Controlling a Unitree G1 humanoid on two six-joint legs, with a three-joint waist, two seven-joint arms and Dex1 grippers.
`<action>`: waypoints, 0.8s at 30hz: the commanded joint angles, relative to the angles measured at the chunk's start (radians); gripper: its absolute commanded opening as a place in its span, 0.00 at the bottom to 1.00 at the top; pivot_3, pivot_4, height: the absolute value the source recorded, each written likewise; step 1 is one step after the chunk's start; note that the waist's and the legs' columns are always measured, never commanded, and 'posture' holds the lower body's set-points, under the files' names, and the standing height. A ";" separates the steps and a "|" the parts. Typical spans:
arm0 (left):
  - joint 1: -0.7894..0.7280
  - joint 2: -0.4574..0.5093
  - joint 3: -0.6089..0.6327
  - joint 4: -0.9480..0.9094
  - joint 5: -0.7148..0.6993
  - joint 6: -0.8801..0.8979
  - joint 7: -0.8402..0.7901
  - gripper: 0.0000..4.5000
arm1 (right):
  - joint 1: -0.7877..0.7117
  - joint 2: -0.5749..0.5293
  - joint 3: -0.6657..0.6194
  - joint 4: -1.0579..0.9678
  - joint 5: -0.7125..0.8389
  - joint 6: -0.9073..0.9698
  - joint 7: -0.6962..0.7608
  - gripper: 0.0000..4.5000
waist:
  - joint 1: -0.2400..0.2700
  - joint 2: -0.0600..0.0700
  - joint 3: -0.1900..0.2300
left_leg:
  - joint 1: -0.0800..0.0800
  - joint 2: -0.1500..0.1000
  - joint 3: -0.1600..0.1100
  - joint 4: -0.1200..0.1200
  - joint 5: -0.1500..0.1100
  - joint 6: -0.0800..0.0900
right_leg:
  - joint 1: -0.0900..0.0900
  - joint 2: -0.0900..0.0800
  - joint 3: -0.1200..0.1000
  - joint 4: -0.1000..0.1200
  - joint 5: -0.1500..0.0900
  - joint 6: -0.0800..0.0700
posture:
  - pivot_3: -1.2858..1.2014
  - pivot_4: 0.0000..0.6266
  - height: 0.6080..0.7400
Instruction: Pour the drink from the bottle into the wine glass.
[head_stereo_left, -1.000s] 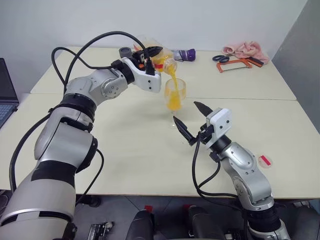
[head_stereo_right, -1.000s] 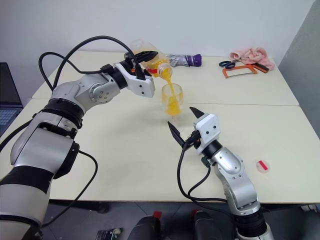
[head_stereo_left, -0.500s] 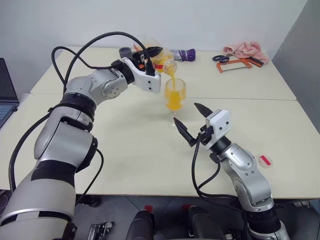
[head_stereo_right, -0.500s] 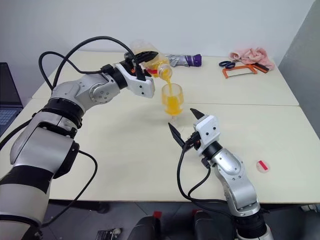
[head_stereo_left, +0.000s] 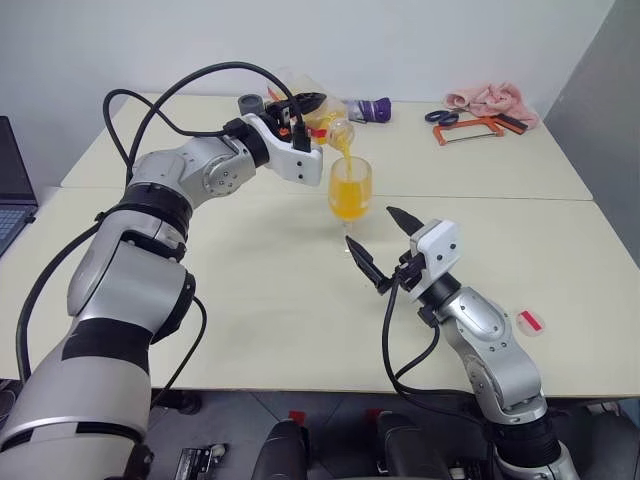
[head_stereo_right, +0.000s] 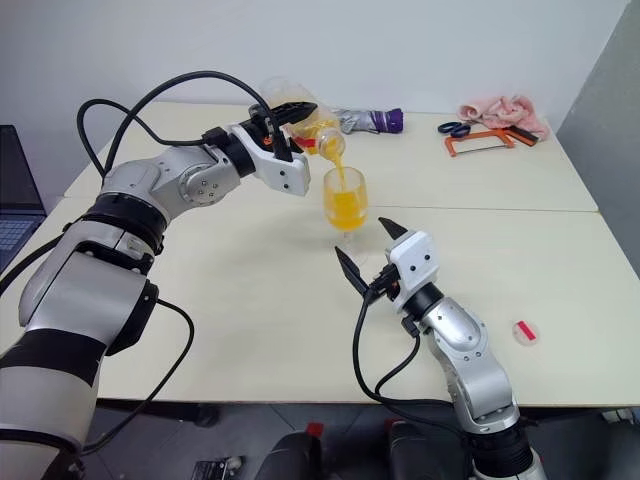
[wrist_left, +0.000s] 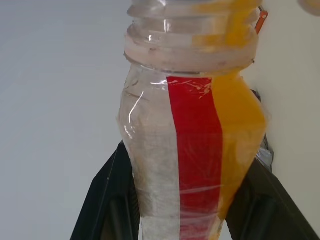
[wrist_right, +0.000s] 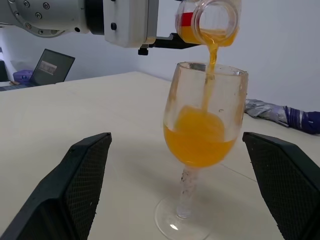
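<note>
Left gripper (head_stereo_left: 300, 108) clamps our bottle (head_stereo_left: 325, 121), tipped mouth-down above the glass (head_stereo_left: 349, 189), drink (wrist_right: 201, 140) streaming into the bowl. Right gripper (head_stereo_left: 386, 247) waits spread wide just before the stem, nearer the foot than the left.

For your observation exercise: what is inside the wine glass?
Orange drink fills the lower bowl of the wine glass, with a stream falling in from the bottle. Nothing hidden.
</note>
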 joint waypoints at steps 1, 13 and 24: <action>-0.050 0.013 0.007 -0.006 -0.006 0.002 0.025 0.38 | 0.001 0.006 0.000 -0.016 0.003 -0.019 0.000 1.00 | 0.000 0.000 0.000 | 0.000 0.000 0.000 0.000 0.000 0.000 | 0.000 0.000 0.000 0.000 0.000 0.000 | 0.52 0.24 1.00; -0.057 0.018 -0.001 -0.008 0.007 -0.001 0.033 0.38 | -0.001 0.011 0.004 -0.010 0.003 -0.020 0.000 1.00 | 0.000 0.000 0.000 | 0.000 0.000 0.000 0.000 0.000 0.000 | 0.000 0.000 0.000 0.000 0.000 0.000 | 0.52 0.24 1.00; -0.060 0.017 -0.003 -0.012 0.005 -0.003 0.035 0.38 | 0.000 0.011 0.006 -0.011 0.002 -0.020 -0.002 1.00 | 0.000 0.000 0.000 | 0.000 0.000 0.000 0.000 0.000 0.000 | 0.000 0.000 0.000 0.000 0.000 0.000 | 0.52 0.24 1.00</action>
